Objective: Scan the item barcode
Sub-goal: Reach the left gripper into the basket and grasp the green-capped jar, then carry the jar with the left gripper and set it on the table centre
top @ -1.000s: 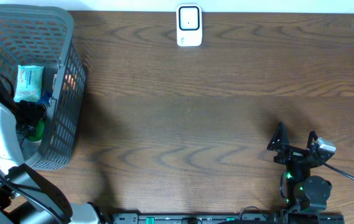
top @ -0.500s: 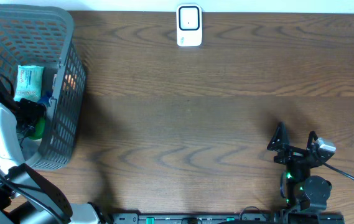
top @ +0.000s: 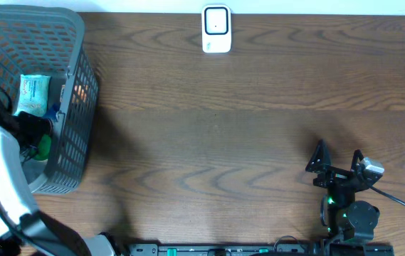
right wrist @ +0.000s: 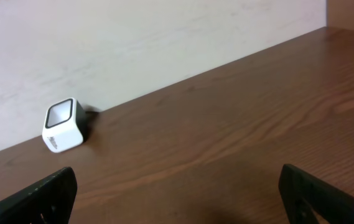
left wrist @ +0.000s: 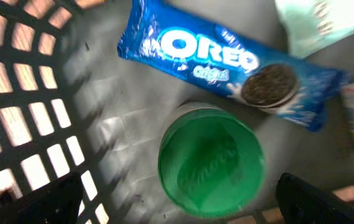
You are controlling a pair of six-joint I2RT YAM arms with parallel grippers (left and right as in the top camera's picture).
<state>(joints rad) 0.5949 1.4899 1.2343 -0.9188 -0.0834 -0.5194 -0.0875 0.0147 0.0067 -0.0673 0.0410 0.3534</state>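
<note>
The left arm has shifted slightly inside the basket [top: 74, 99]; the left tool [left wrist: 183, 205] hangs spread wide, holding nothing, over the green-lidded tub [left wrist: 211, 162] beside the Oreo packet [left wrist: 226, 62]; a grasp looks imminent; the scanner [top: 216, 28] waits far across the tabletop [top: 223, 128]; the right tool [top: 339, 153] sits open, idle.

Glossy Oreo wrapper [left wrist: 226, 65], matt wood-grain table [top: 223, 128]
</note>
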